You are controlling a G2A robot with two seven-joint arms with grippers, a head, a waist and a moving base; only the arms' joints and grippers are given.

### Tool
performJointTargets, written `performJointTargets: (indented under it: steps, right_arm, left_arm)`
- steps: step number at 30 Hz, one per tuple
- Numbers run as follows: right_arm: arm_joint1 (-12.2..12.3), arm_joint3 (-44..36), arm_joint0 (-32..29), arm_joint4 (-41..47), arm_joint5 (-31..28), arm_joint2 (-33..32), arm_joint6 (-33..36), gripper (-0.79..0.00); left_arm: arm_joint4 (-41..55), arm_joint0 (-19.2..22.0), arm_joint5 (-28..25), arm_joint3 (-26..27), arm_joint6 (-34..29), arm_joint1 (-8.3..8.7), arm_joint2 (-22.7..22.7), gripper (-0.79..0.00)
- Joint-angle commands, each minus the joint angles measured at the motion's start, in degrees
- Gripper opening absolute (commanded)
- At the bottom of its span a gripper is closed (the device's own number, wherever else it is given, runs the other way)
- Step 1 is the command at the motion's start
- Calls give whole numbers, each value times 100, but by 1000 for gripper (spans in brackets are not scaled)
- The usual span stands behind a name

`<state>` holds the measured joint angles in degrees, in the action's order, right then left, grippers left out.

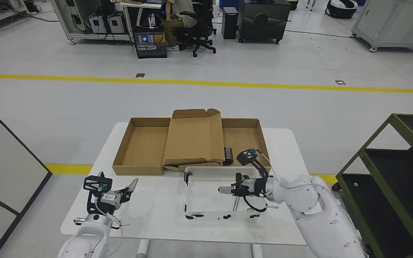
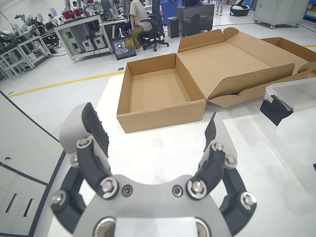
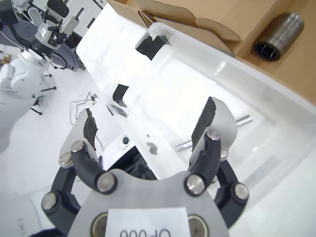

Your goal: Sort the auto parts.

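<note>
Fingers of my right gripper (image 3: pixel 150 117) stand spread wide and hold nothing, their black ribbed pads (image 3: pixel 206 122) facing each other above the clear plastic bin (image 3: pixel 172 92). The bin is a shallow, round-cornered tub with glossy see-through walls and black tape patches (image 3: pixel 150 44) at its corners. On its floor lies a thin, bright metal pin (image 3: pixel 244 120), straight and smooth, its middle hidden behind one of my pads.

Just beyond the bin's far wall is the flat cardboard box (image 1: pixel 142 151), matte brown corrugated board with a folded flap across its middle. In the compartment on my right side a short steel sleeve (image 3: pixel 277 36) lies on its side. It is a dull grey hollow cylinder with a stepped end, its dark bore turned towards the bin.

My left gripper (image 2: pixel 155 122) hovers low over the smooth white desk (image 1: pixel 148 213), well apart from the bin. Its fingers are also parted around nothing, the rubber pads (image 2: pixel 95 124) rough and finely grooved on silver metal links.
</note>
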<state>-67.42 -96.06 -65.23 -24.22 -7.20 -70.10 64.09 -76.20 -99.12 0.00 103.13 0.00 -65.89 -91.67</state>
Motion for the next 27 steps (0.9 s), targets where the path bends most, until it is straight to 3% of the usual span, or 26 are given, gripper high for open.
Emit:
performJointTargets:
  steps: [1,3,7,13,22,27]
  right_arm:
    - [20,-89,-86,432,141,-63,354,0]
    - [50,-148,-101,620,285,-207,506,0]
    - [75,-158,-60,806,1115,-347,590,0]
    - [57,464,507,840,1964,-224,624,0]
    - [-112,1621,1397,712,2478,749,692,0]
    - [-120,1655,1421,717,2477,779,690,0]
  left_arm:
    - [0,0,0,0,0,0,0,0]
    - [0,0,0,0,0,0,0,0]
    - [0,0,0,0,0,0,0,0]
    - [0,0,0,0,0,0,0,0]
    - [0,0,0,0,0,0,0,0]
    - [0,0,0,0,0,0,0,0]
